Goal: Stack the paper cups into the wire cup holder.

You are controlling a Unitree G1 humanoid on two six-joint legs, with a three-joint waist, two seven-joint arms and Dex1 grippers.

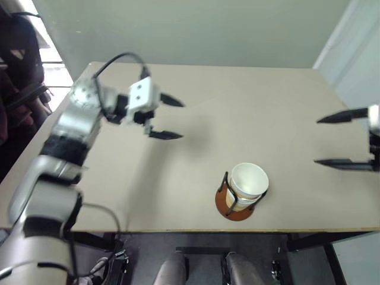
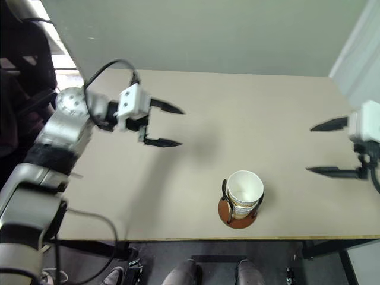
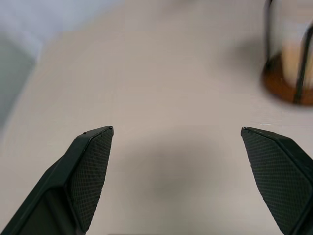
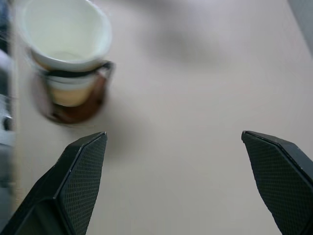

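Paper cups (image 1: 249, 180) nested in the wire cup holder (image 1: 236, 208) near the table (image 1: 249, 107) edge; left gripper (image 1: 172, 117) and right gripper (image 1: 325, 140) both spread, empty

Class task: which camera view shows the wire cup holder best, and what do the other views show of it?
The left eye view shows the wire cup holder whole: base, black loops and paper cups nested inside. The right eye view matches it. The right wrist view shows it blurred but complete; the left wrist view catches part of its base and wires.
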